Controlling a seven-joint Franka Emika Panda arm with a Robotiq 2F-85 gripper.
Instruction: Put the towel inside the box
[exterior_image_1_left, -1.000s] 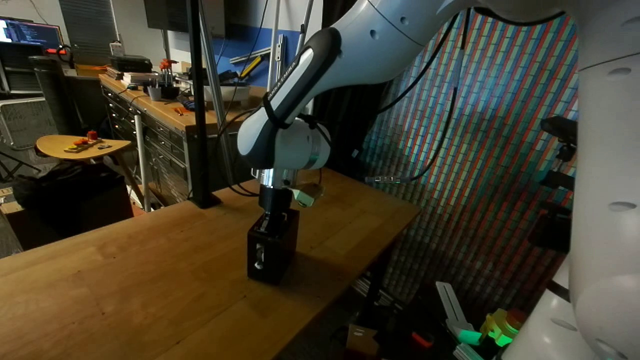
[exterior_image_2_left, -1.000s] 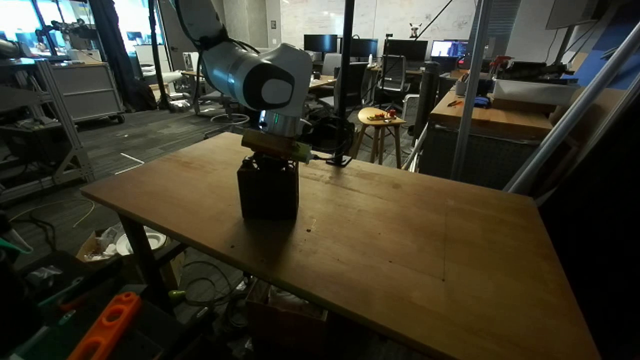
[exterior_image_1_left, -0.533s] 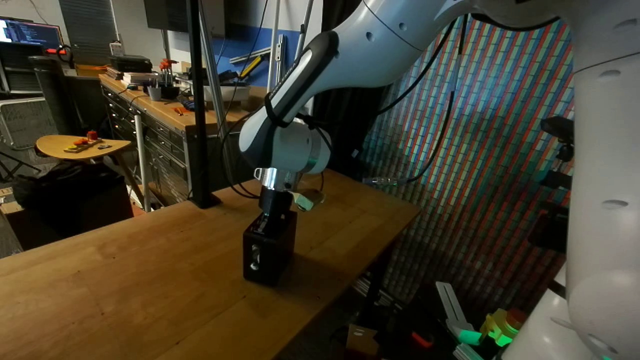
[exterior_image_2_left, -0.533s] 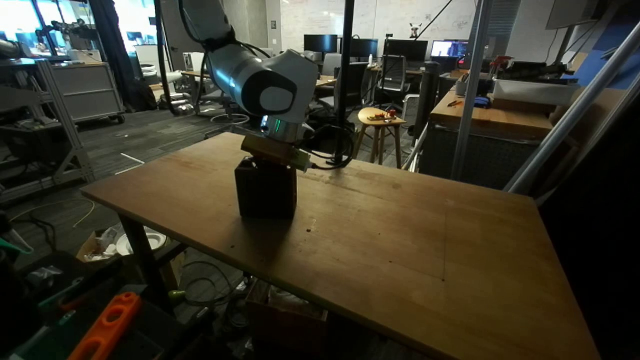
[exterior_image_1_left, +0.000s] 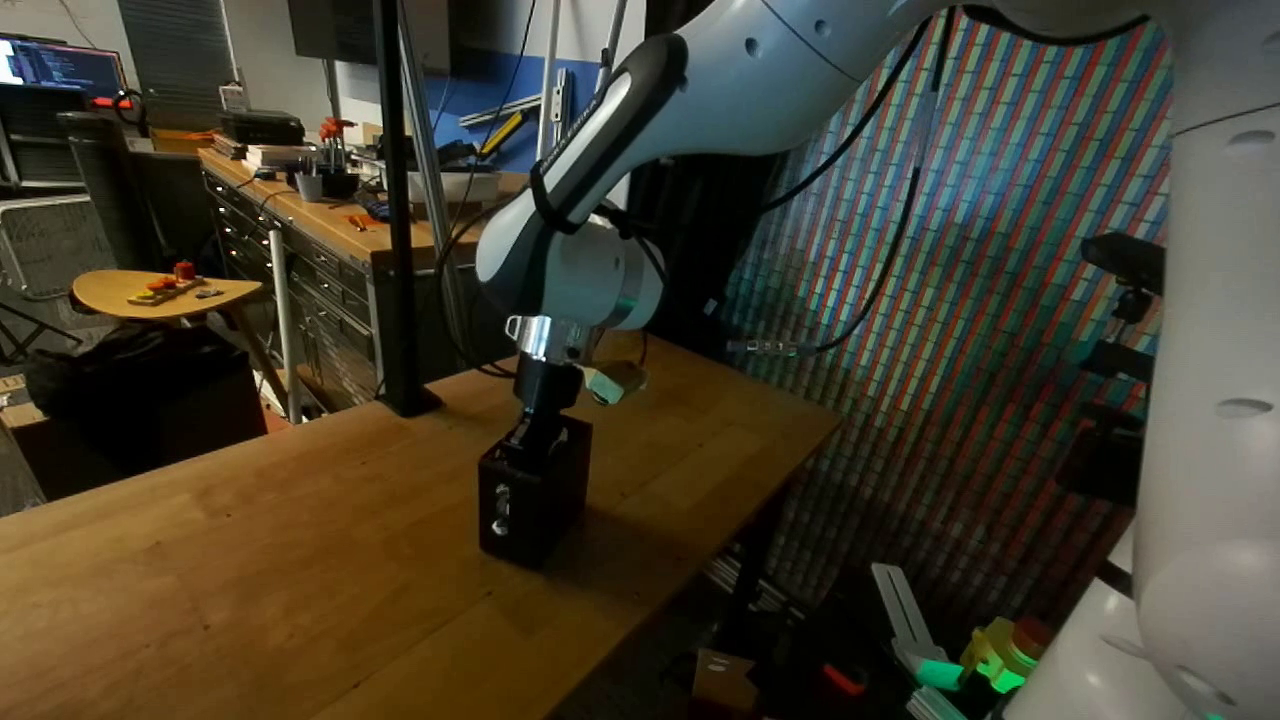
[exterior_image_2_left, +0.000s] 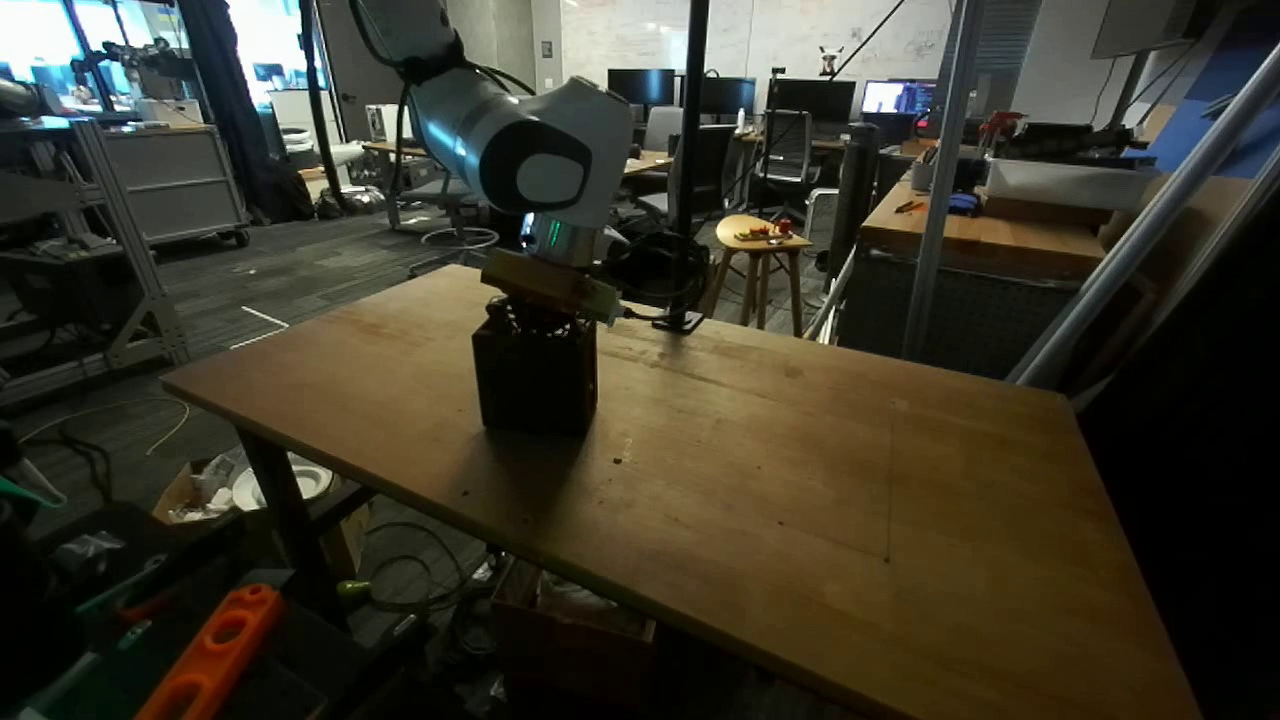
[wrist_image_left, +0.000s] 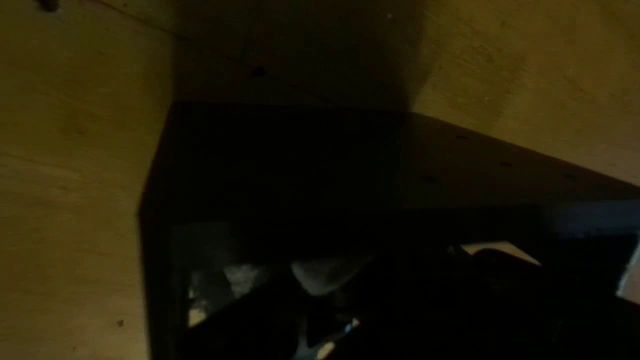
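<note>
The black box (exterior_image_1_left: 540, 505) stands upright on the wooden table and shows in both exterior views. My gripper (exterior_image_1_left: 535, 430) reaches down into its top, so the fingertips are hidden behind the walls. Close up in the wrist view, the box's dark side (wrist_image_left: 300, 160) and rim fill the middle. Inside it lie pale grey folds of the towel (wrist_image_left: 322, 275), beside the dark fingers; most of the cloth is hidden. The jaws are shut, and I cannot tell whether any cloth is pinched between them.
The wooden table (exterior_image_2_left: 820, 470) extends round the box, its edge (exterior_image_2_left: 420, 510) fairly near. A black post (exterior_image_1_left: 402, 250) rises from the table's far side, with cables looping near the wrist. Beyond stand a workbench (exterior_image_1_left: 310, 215) and a small stool (exterior_image_2_left: 760, 235).
In an exterior view the box has slid a little to the left along with my gripper. The arm dipped slightly, then rose a bit.
</note>
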